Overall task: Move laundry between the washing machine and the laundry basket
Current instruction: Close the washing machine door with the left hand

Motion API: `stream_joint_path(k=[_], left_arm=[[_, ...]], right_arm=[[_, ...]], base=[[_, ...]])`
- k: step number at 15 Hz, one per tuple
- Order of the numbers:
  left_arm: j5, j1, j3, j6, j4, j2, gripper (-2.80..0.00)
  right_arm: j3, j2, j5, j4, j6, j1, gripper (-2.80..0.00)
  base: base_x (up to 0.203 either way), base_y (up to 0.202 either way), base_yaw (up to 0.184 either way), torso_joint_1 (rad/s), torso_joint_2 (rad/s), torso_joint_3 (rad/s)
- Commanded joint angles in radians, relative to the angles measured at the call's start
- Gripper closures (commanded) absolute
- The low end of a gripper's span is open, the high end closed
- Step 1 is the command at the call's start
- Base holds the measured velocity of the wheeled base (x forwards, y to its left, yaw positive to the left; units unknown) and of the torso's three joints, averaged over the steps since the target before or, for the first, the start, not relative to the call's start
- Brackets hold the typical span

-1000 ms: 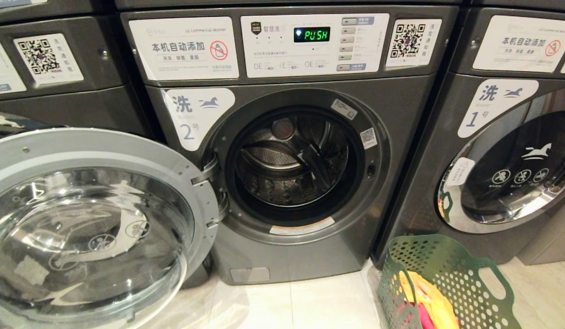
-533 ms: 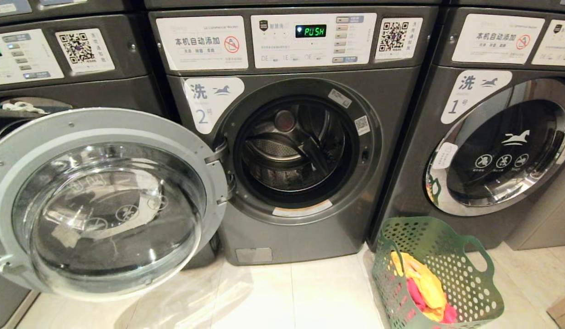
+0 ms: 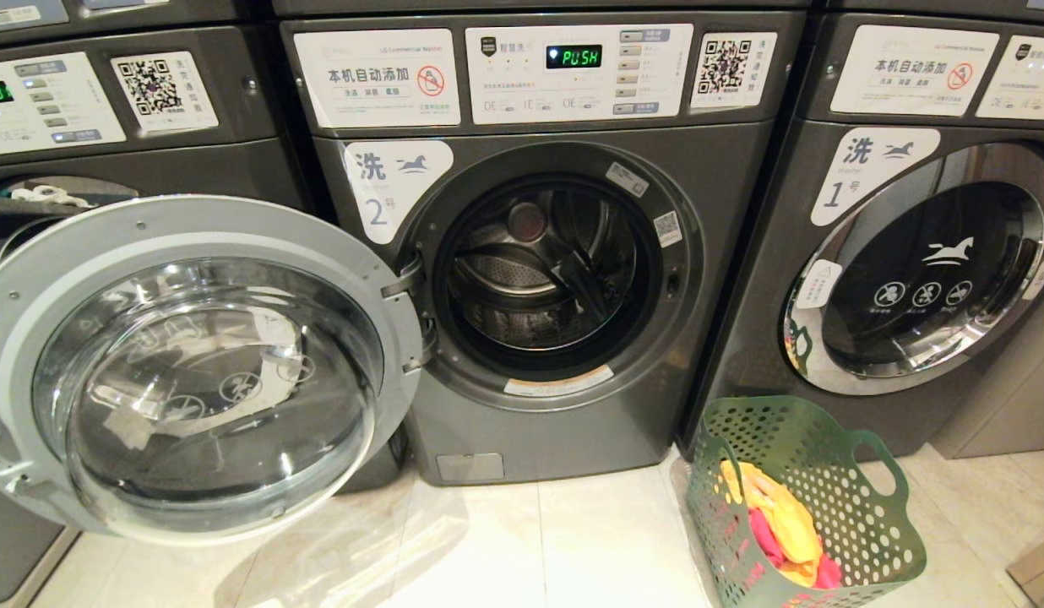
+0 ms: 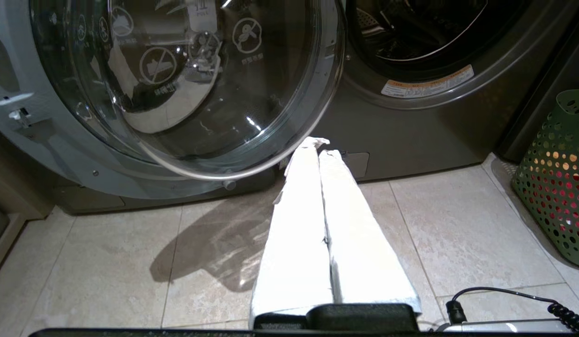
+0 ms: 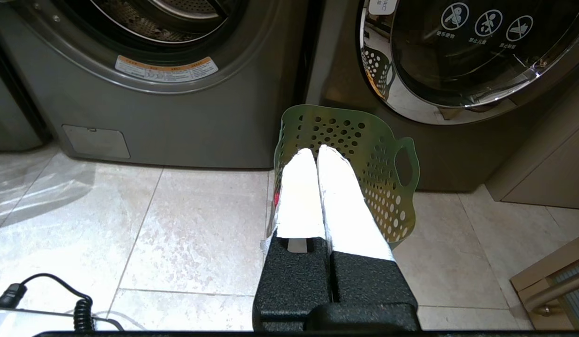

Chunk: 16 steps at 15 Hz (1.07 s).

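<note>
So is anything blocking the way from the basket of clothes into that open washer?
Nothing visible does. The washer door is swung wide to the left, leaving the drum opening clear. The basket with the clothes stands on the floor to the opening's lower right, with only bare tile before the washer.

The tiled floor (image 3: 573, 549) bears the green laundry basket (image 3: 860, 523) beside washing machines (image 3: 564, 447).

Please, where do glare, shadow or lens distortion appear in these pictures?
Head view: straight washer edges bow outward; reflections streak the open door glass. Left wrist view: the white fingers of the left hand are overexposed; the door's shadow darkens the floor. Right wrist view: the right hand is washed out before the basket.
</note>
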Motion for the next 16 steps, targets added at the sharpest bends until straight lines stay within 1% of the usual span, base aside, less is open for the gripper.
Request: stream_joint_path(k=[1,2,3,5,7,9,10,12,13,15,16], left_arm=[[0.001,0.0,-0.102,0.006,0.01,0.012,0.0],[0.002,0.0,-0.203,0.012,0.031,0.042,0.0],[0.002,-0.001,-0.352,0.019,0.058,0.1,0.0],[0.015,0.0,-0.638,0.027,0.112,0.307,0.0],[0.083,0.003,-0.92,0.028,0.147,0.621,0.0],[0.155,0.009,-1.177,-0.001,0.167,0.922,0.0],[0.182,0.027,-1.293,-0.02,0.175,1.072,0.0],[0.207,0.084,-1.489,-0.051,0.186,1.319,0.0],[0.197,0.135,-1.569,-0.068,0.189,1.426,0.0],[0.134,0.256,-1.664,-0.089,0.17,1.574,0.0],[0.101,0.309,-1.7,-0.095,0.142,1.635,0.0]], right_arm=[[0.0,0.002,-0.001,0.0,0.0,0.0,0.0],[0.0,0.002,-0.001,0.0,0.0,0.0,0.0],[0.0,0.002,0.001,0.0,0.0,0.0,0.0],[0.0,0.002,-0.001,0.0,0.005,-0.001,0.0],[0.0,0.002,-0.003,0.003,0.049,0.0,0.0],[0.0,0.002,-0.005,0.003,0.06,0.0,0.0],[0.0,0.002,-0.005,0.003,0.06,0.0,0.0],[0.0,0.002,-0.005,0.003,0.066,0.0,0.0],[0.0,0.002,-0.01,0.003,0.066,0.0,0.0],[0.0,0.002,-0.011,0.003,0.065,0.0,0.0],[0.0,0.002,-0.011,0.003,0.066,0.0,0.0]], base=[[0.0,0.0,0.0,0.0,0.0,0.0],[0.0,0.0,0.0,0.0,0.0,0.0],[0.0,0.0,0.0,0.0,0.0,0.0],[0.0,0.0,0.0,0.0,0.0,0.0],[0.0,0.0,0.0,0.0,0.0,0.0],[0.0,0.0,0.0,0.0,0.0,0.0],[0.0,0.0,0.0,0.0,0.0,0.0],[0.0,0.0,0.0,0.0,0.0,0.0],[0.0,0.0,0.0,0.0,0.0,0.0],[0.0,0.0,0.0,0.0,0.0,0.0],[0.0,0.0,0.0,0.0,0.0,0.0]])
